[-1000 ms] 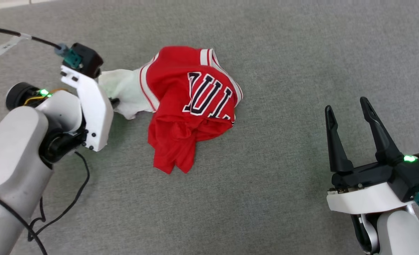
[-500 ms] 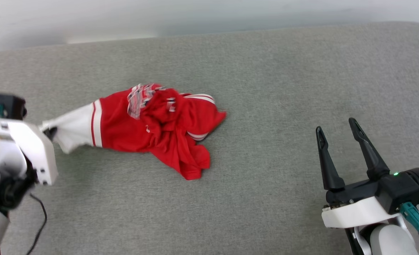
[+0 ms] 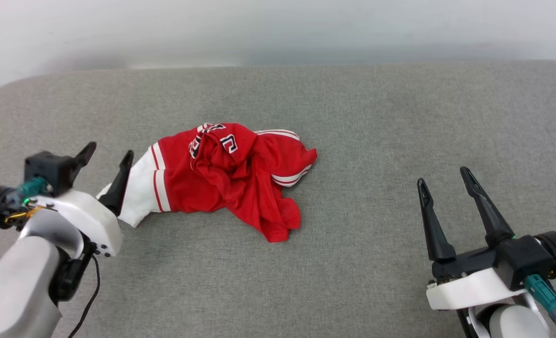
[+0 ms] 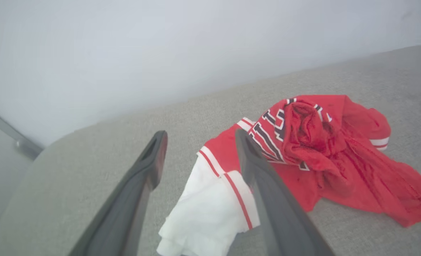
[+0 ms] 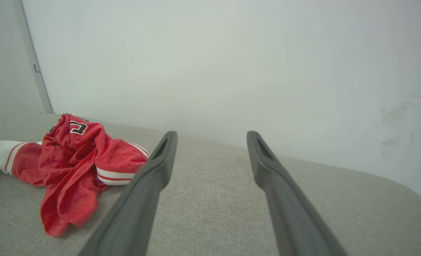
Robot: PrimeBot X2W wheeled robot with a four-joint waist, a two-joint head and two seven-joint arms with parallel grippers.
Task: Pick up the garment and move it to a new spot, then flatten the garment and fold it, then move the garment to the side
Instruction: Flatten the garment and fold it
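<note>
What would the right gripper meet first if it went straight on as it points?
Probably nothing near: the right gripper points over grey surface toward the wall; the garment lies to its left.

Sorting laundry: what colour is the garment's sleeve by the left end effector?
Sleeve: white, red-striped trim; clearest in left wrist view.

The crumpled red shirt (image 3: 203, 188) bears black letters (image 3: 228, 143) outlined in white. Folds hide most of each one. Only broken strokes and one curved shape, perhaps a C, show; no word or number can be read.
</note>
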